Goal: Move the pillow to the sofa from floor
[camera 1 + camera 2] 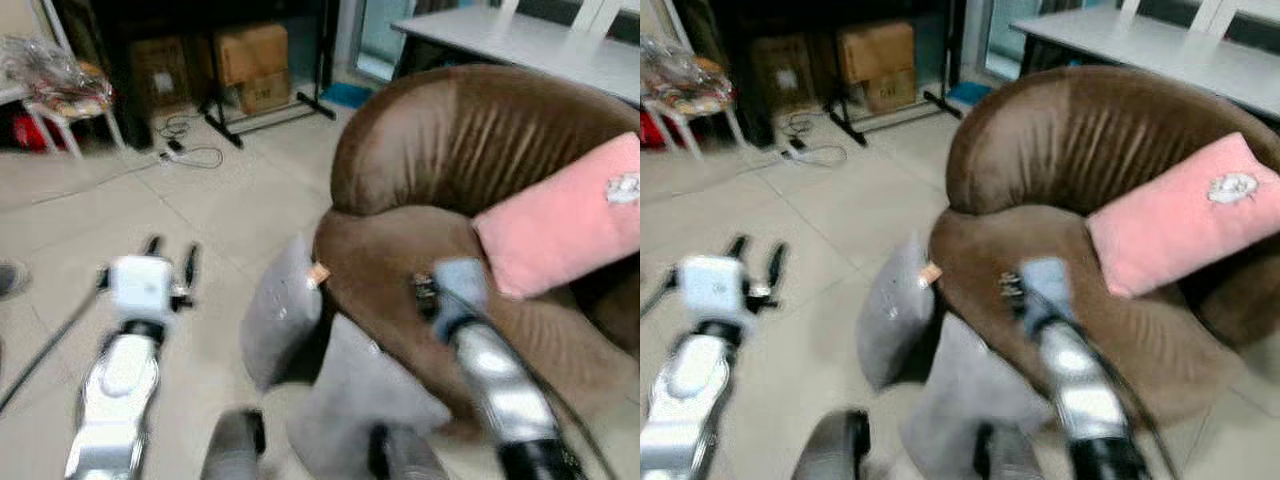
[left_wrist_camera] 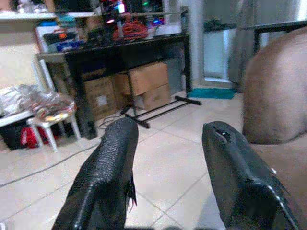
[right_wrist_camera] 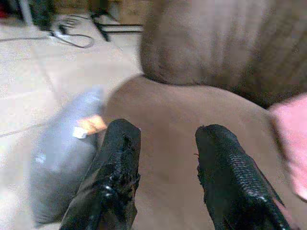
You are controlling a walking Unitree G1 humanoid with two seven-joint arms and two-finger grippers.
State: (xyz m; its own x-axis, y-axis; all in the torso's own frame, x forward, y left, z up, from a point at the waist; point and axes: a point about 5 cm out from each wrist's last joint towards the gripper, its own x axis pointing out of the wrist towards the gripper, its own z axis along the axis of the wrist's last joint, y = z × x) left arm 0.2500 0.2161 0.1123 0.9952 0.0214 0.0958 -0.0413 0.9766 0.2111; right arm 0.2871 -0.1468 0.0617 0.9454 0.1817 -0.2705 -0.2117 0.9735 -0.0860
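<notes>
Open beige tiled floor (image 1: 210, 210) left of rounded brown fabric sofa (image 1: 470, 170): wide free passage there. Grey soft pillow (image 1: 280, 320) stands on floor, leaning against sofa's front edge, reachable from floor side; sofa body blocks its other side. Pink rectangular cushion (image 1: 565, 215) takes right part of seat; left part bare. Black cable with white power strip (image 1: 185, 150), black metal stand feet (image 1: 260, 120), cardboard boxes (image 1: 250, 65) crowd far floor. White table (image 1: 520, 40) behind sofa.

On the tiled floor (image 1: 230, 200) a grey pillow (image 1: 280, 320) leans against the brown sofa (image 1: 450, 190), whose seat bears a pink cushion (image 1: 565, 215).
</notes>
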